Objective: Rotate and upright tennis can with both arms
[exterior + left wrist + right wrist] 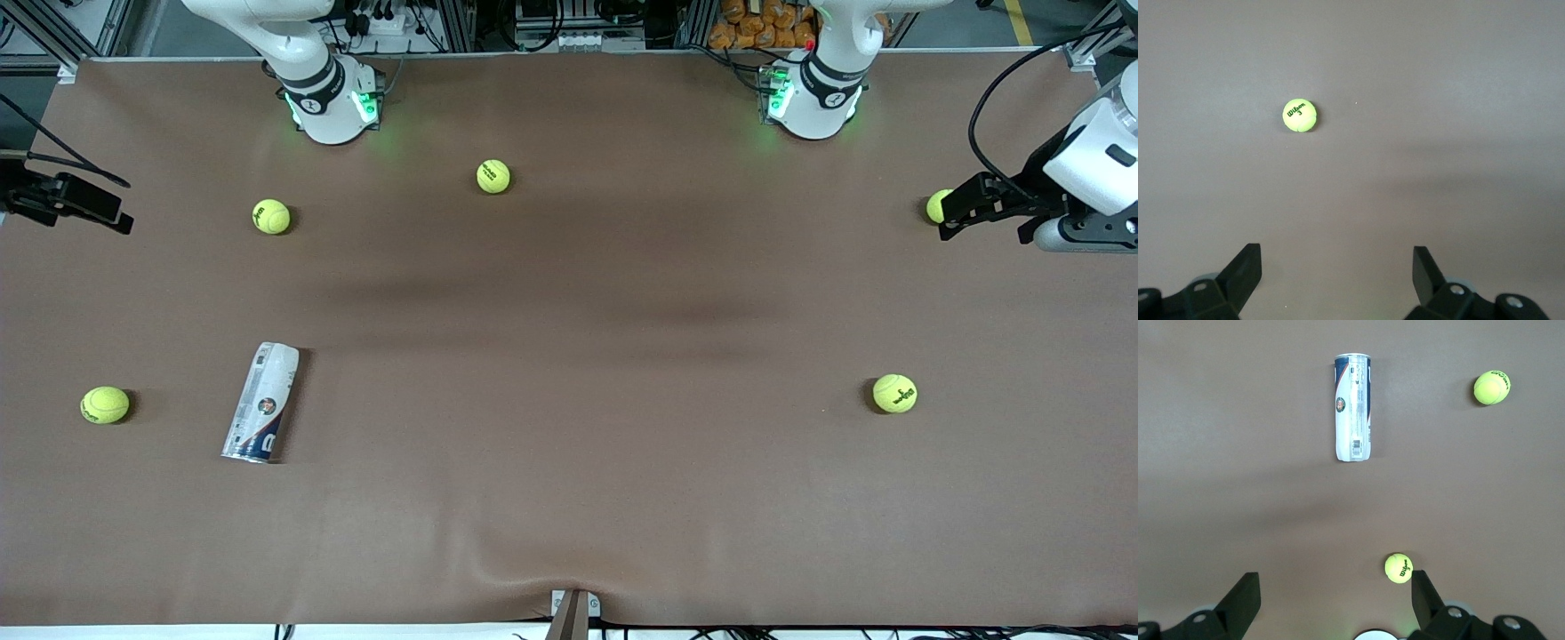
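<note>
The tennis can [260,403] lies on its side on the brown table, toward the right arm's end and fairly near the front camera. Its white and navy label shows in the right wrist view [1353,407]. My right gripper [117,210] hangs open and empty above the table's edge at the right arm's end, well apart from the can; its fingers [1245,590] stand wide. My left gripper [945,221] is up over the other end of the table, open and empty [1336,263], with only a tennis ball [1299,115] below it.
Several yellow-green tennis balls lie scattered: one [105,404] beside the can, one [271,216] and one [493,176] near the right arm's base, one [894,393] toward the left arm's end, one [935,205] partly hidden by the left gripper.
</note>
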Motion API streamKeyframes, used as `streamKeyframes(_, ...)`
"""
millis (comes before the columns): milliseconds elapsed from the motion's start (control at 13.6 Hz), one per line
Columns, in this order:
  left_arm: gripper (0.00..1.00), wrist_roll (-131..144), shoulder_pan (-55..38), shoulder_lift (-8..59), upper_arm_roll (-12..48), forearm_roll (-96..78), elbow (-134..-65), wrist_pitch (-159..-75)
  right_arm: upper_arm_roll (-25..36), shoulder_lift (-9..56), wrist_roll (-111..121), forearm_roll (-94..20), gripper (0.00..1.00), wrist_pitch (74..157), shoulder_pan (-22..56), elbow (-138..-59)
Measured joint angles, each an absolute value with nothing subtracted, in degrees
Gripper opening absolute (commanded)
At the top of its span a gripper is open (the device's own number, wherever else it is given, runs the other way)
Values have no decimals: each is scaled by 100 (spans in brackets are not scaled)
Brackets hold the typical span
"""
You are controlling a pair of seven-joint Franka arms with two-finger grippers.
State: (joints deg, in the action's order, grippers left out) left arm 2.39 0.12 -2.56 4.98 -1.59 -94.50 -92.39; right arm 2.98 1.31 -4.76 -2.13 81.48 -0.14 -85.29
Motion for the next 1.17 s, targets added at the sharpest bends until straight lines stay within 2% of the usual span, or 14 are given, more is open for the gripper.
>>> streamKeyframes(367,100,239,13,-256,498,-159,-9450,-9239,297,209,-476,-213,100,8273,6,-8554)
streamKeyframes(587,100,239,12,-256,498,-159,-9449,-9239,296,486,-476,-213,100,8543,26,-8681)
streamKeyframes(1174,100,239,13,-244,499,-159,-9436,-9235,323,2707,-297,-161,100,10423,26,-8784)
